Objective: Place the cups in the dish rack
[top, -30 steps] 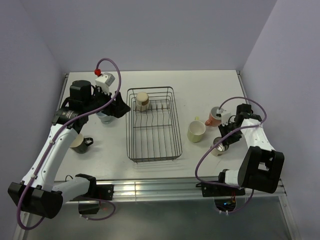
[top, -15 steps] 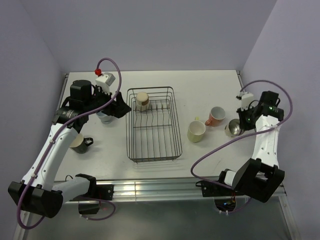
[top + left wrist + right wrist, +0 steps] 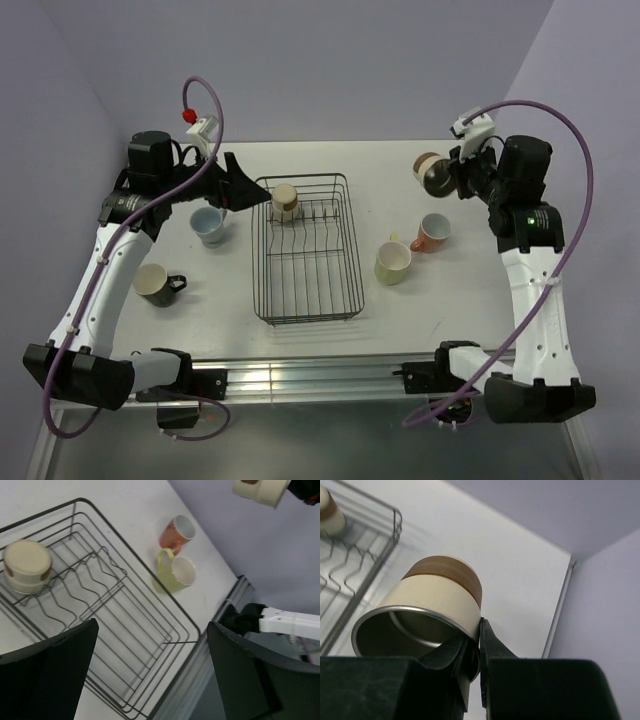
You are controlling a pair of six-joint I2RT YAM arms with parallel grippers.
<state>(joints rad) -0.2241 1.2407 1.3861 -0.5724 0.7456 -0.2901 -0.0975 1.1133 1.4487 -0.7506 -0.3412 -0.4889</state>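
1. Your left pincer is wide open with nothing between its fingers, raised over the table.
2. The black mug stands on the table well to the near-left of that pincer; the blue-grey cup sits just below it, on its near side.
3. The dish rack lies straight ahead of the left pincer's tips and below them. One tumbler is already in it, bottom up at the far end, close to those tips.
4. The yellow mug and pink mug sit side by side on the table between rack and right arm, below and nearer than your right pincer.
5. Your right pincer is clamped on the rim of the tan tumbler, one finger inside and one outside, holding it up off the table with its mouth tipped towards the wrist.
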